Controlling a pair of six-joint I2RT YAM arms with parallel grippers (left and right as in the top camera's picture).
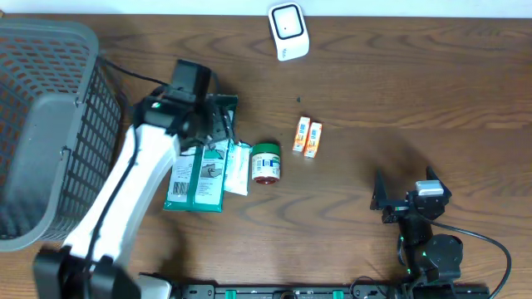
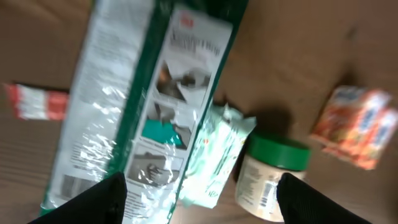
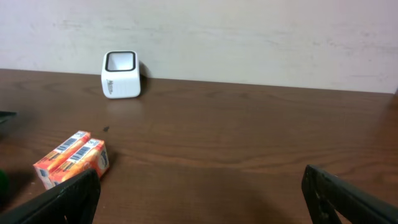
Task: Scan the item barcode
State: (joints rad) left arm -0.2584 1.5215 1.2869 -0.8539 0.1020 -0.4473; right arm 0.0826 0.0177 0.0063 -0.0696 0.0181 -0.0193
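Several items lie mid-table: a flat green pack [image 1: 198, 174] [image 2: 155, 106], a pale wipes packet [image 1: 238, 169] [image 2: 214, 155], a green-lidded jar [image 1: 266, 163] [image 2: 273, 177] on its side with a barcode showing, and a pair of orange boxes [image 1: 307, 137] [image 3: 73, 158]. The white scanner [image 1: 288, 31] [image 3: 120, 74] stands at the far edge. My left gripper [image 1: 218, 116] [image 2: 200, 183] hovers open over the green pack and wipes, holding nothing. My right gripper [image 1: 407, 198] [image 3: 200, 174] is wide open over bare wood at the near right.
A grey mesh basket [image 1: 50, 124] fills the far left. A small red-and-white pack [image 2: 37, 102] lies left of the green pack. Dark wooden table [image 1: 416, 100] stretches between the scanner and my right arm.
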